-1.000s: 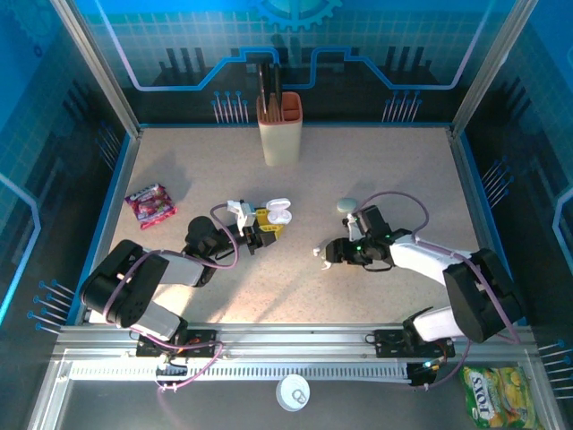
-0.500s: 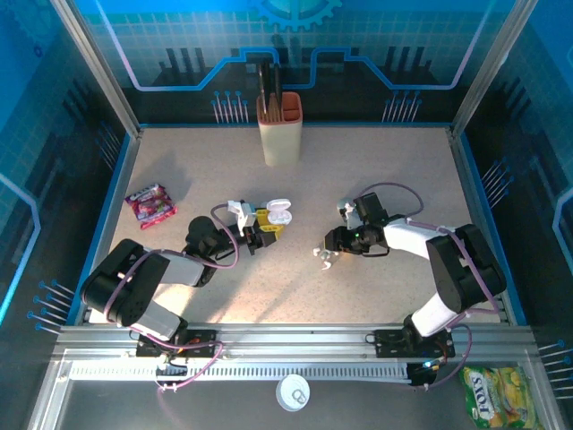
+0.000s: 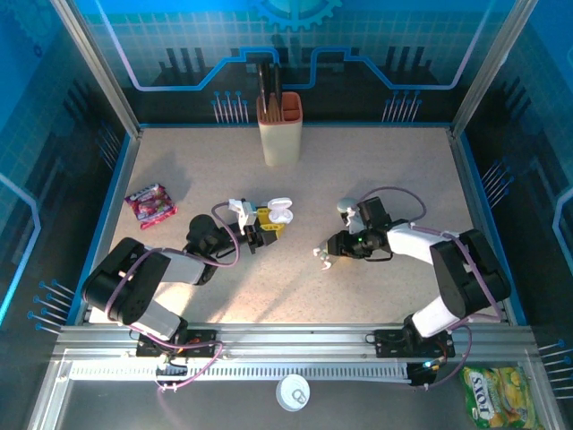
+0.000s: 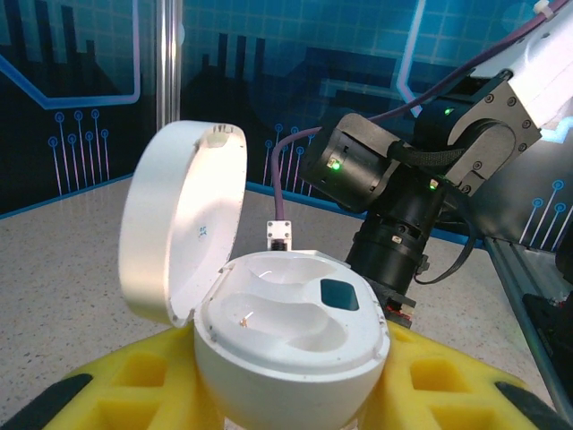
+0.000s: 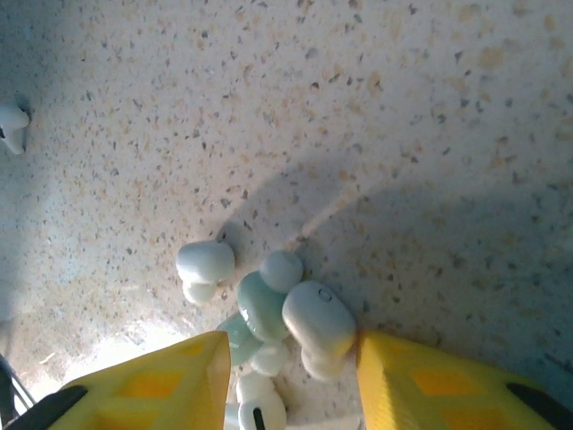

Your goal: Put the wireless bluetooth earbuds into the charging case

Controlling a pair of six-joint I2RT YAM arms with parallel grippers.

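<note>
**Earbuds.** In the right wrist view I see the earbuds (image 5: 269, 309) as a tight cluster of tiny glossy pieces on the speckled table (image 5: 403, 107). Some are whitish and some pale teal, each a rounded bulb with a short stem. A stray piece (image 5: 11, 125), white, lies apart at the left edge of that view. From above, the cluster (image 3: 320, 257) sits near the middle of the table, to the right of the case (image 3: 279, 213) and well apart from it.

**Right claw** (image 5: 286, 358). The yellow pads (image 5: 152, 385) stand apart, one on either side of the cluster, each at or touching an outer piece. The pieces lie on the table, and I cannot tell whether anything is pinched.

**Left claw** (image 4: 291, 399). It is closed on the case, with yellow pads against the lower shell on both sides. The case is white, pebble-shaped and upright, with its lid (image 4: 183, 233) hinged open. A dark square (image 4: 339, 293) is set in the moulded tray.

**Writing.**
- Inside the lid there is a small grey mark, too small to read.
- The pink packet (image 3: 150, 204) at the left of the table carries print I cannot read.
- The green bag (image 3: 497, 394), off the table at near right, also carries print I cannot make out.

**Other items.**
- A teal case (image 3: 346, 205) sits just beyond the right claw (image 3: 329, 253).
- A knife block (image 3: 279, 125) stands at far centre.
</note>
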